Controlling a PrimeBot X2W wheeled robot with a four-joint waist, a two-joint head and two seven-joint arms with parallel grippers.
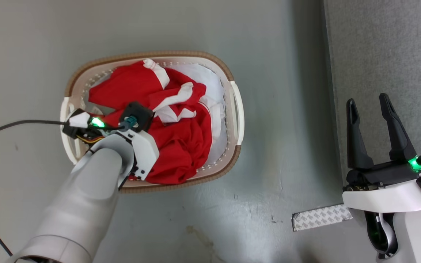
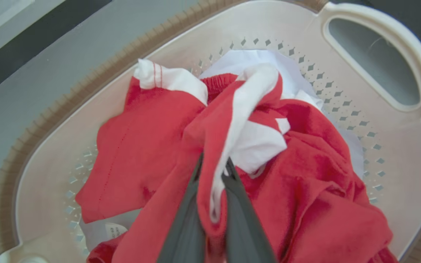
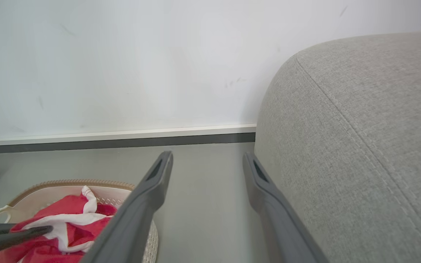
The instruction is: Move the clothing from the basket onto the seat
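Two dark fingers of the left gripper (image 2: 214, 166) pinch a fold of the red-and-white clothing (image 1: 181, 146), which lies heaped inside the basket (image 1: 231, 75). The clamped fabric stands up in a ridge above the pile, a white stripe running down through the grip. The garments cover the basket's middle and near wall, over a white garment (image 1: 210, 78) that shows along the far right wall. The basket stands on the grey floor (image 1: 280, 128), apart from the seat (image 1: 386, 47), which borders the floor's right edge. The right gripper (image 1: 369, 100) hovers by the seat's front edge, its fingers spread wide with nothing between them. A black cable (image 1: 13, 125) runs from the left wrist toward the left edge of the head view. A strip of patterned tape (image 1: 322, 216) lies on the floor near the seat's base.
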